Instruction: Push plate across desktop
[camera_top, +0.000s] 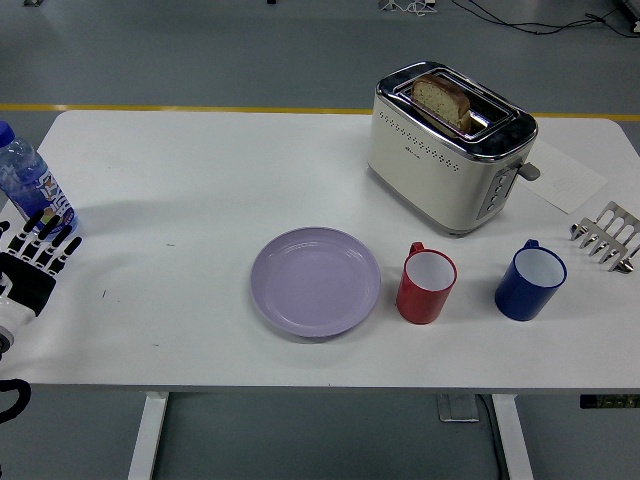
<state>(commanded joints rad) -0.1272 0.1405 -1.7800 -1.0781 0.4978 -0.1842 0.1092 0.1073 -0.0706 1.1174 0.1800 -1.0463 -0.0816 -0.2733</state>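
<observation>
We see a wide white table (200, 160) that fills most of the view. On its far right part stands a cream and chrome toaster (448, 150) with one slice of brown bread (442, 99) standing up in its slot. The round lilac plate (316, 281) lies flat near the middle of the table, close to the near edge, and nothing touches it. Just beside it on the right stands a red mug (427, 284), and further right a dark blue mug (530, 280), both upright. At the left edge stands a clear water bottle with a blue label (28, 182). Just in front of the bottle we see our left hand (30, 270), black with white marks, its fingers spread and holding nothing, well apart from the plate. At the right edge lies a small metal rack (606, 234).
</observation>
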